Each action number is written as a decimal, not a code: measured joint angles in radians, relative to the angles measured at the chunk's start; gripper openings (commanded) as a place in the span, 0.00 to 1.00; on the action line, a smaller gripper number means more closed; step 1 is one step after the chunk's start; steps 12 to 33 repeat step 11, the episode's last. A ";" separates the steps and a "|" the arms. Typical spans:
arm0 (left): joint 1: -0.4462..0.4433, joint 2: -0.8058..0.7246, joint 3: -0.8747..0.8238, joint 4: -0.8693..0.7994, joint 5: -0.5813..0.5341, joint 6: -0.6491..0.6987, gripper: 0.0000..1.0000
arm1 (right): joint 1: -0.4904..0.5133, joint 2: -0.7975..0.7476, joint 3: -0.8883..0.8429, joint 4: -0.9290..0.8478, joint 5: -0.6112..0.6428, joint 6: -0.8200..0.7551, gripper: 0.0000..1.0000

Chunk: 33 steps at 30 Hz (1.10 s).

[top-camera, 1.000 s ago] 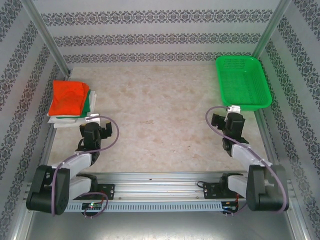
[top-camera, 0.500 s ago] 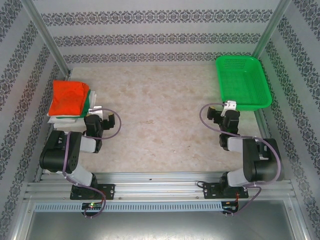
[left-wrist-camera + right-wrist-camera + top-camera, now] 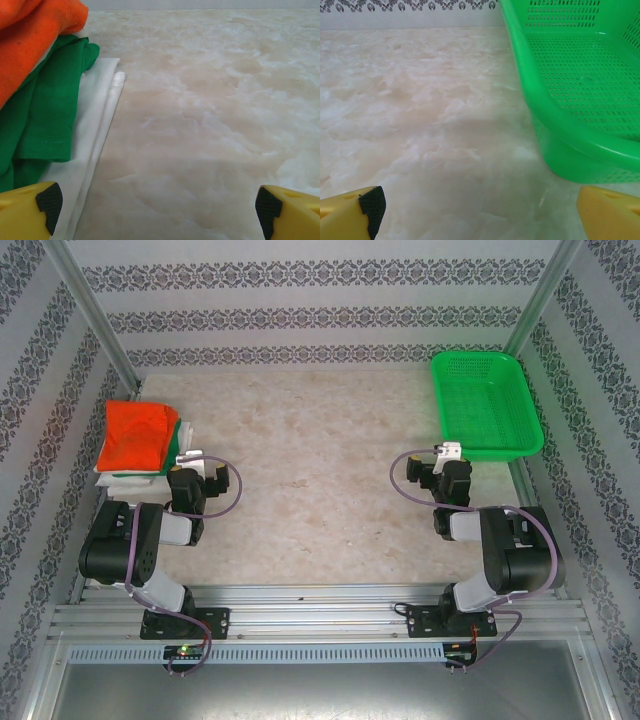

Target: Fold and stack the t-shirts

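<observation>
The t-shirts lie folded in one stack at the table's left edge: a bright orange-red shirt (image 3: 137, 435) on top, a green one (image 3: 179, 444) under it, an off-white one (image 3: 125, 480) at the bottom. In the left wrist view the orange-red (image 3: 30, 40), green (image 3: 45, 115) and off-white (image 3: 97, 115) layers sit at the left. My left gripper (image 3: 190, 464) (image 3: 157, 205) is open just right of the stack's near corner, holding nothing. My right gripper (image 3: 447, 456) (image 3: 477, 210) is open and empty over bare table, just left of the basket.
An empty green mesh basket (image 3: 440, 400) (image 3: 555, 125) stands at the back right, its near corner close to my right gripper. Patterned walls and metal posts (image 3: 85, 310) close in the table. The marble tabletop (image 3: 320, 450) stretches between the two arms.
Both arms have moved forward, their elbows lifting off the front rail. The right gripper has shifted a little left and away along the basket's corner. The left gripper edged toward the stack.
</observation>
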 measured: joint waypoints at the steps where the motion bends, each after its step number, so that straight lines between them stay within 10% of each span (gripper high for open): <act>1: 0.000 0.000 0.000 0.000 0.003 0.000 1.00 | 0.000 0.000 0.000 0.000 0.000 0.000 0.98; 33: 0.000 0.000 0.024 -0.006 0.070 0.006 1.00 | 0.000 0.000 0.000 0.000 0.000 0.000 0.98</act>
